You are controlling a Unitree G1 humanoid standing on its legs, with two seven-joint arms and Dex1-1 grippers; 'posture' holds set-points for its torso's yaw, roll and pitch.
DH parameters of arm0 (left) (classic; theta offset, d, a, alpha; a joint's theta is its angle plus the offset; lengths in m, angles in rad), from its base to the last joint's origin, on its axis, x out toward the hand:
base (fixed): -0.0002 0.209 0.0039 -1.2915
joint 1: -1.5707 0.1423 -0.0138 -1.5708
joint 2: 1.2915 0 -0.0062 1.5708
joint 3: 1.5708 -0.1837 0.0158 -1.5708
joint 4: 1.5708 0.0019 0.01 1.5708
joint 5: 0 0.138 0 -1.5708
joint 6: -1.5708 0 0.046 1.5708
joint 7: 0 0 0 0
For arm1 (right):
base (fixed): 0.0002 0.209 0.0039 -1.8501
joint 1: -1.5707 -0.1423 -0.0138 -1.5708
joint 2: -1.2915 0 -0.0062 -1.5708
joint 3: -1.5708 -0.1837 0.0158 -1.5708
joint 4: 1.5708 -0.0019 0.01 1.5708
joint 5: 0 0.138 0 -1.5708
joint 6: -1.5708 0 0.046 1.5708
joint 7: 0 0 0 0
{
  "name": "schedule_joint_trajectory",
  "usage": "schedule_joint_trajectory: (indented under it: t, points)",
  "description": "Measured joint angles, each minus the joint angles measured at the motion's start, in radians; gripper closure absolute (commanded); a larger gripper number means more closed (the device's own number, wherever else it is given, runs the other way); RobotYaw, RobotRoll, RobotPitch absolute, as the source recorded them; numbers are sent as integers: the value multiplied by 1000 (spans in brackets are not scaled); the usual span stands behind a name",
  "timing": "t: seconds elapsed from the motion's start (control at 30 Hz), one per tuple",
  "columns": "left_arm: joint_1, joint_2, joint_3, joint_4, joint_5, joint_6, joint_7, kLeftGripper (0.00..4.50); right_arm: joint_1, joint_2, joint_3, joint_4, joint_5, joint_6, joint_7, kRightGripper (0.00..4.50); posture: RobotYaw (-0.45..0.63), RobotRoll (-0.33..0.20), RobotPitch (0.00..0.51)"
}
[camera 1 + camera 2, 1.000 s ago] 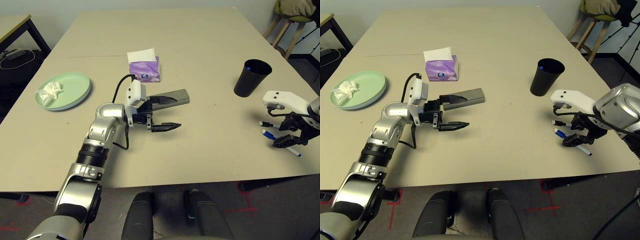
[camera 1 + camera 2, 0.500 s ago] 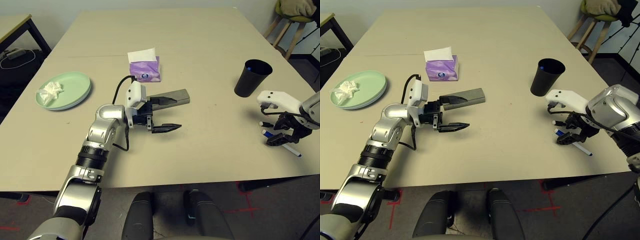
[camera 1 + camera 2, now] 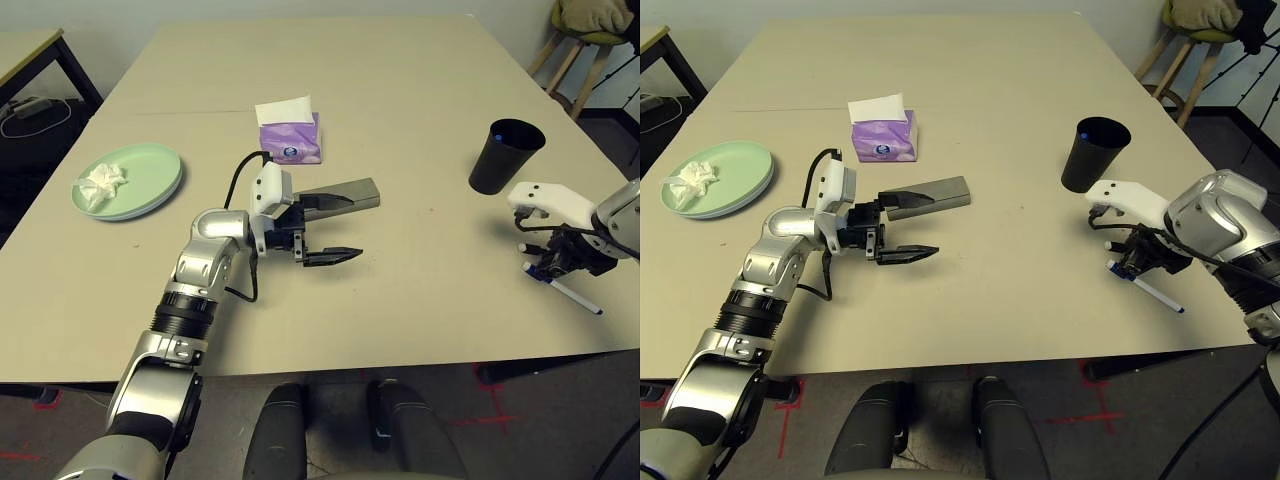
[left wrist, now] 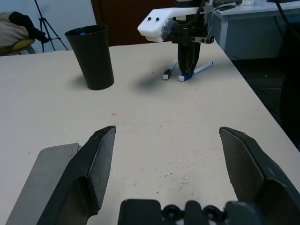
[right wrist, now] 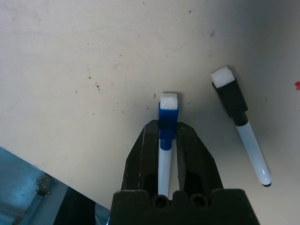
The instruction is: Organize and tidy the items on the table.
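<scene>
One blue-capped marker (image 5: 168, 120) sits pinched in your nearly closed right gripper (image 5: 168, 125) at near right, a pickup step; next, probably lift it toward the cup (image 3: 506, 157).

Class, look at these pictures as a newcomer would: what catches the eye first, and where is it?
The bright purple tissue box stands out first, beyond the left pincer on the pale table. Next come the light green plate at the far left, with a crumpled white tissue on it, and the tall black cup toward the right.
</scene>
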Motion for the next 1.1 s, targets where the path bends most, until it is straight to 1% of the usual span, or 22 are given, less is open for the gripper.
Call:
schedule_joint_trajectory:
  t: [0.37,0.47,0.53,0.6,0.7,0.77,0.83,0.87,0.97,1.0,1.07,1.1]
  points:
    - [0,4,0,-7,0,5,0,0,1,0,-3,-11,7,16,4,4122,164,0,143]
    - [-2,4,-1,-7,0,5,-1,0,-18,6,-19,-16,47,35,22,4122,157,0,140]
    - [-3,5,-1,-7,0,6,-3,0,-52,23,-59,-17,84,57,22,4122,150,0,135]
    - [-5,6,-1,-7,0,6,-4,0,-107,57,-105,-14,122,88,15,4122,148,0,135]
    - [-11,6,-2,-6,-1,6,-5,0,-188,138,-217,8,201,115,-29,4122,142,0,126]
    - [-17,7,-3,-2,-1,6,-5,0,-223,208,-320,45,254,112,-91,4122,140,0,122]
    - [-21,7,-3,4,-1,6,-6,0,-232,277,-430,77,309,83,-166,4122,137,0,118]
    - [-23,8,-2,6,-1,6,-6,0,-233,315,-490,97,338,54,-220,4122,137,0,118]
    - [-25,10,-2,9,-1,6,-8,0,-232,382,-599,136,377,-51,-347,4122,134,0,114]
    - [-26,12,-2,9,-1,6,-9,0,-228,412,-645,146,391,-117,-403,4122,132,0,112]
    - [-29,13,-2,11,-1,6,-11,0,-218,467,-716,155,414,-227,-498,4122,132,0,112]
    - [-30,13,-2,11,-1,6,-12,0,-211,485,-735,155,423,-261,-531,4122,132,0,112]
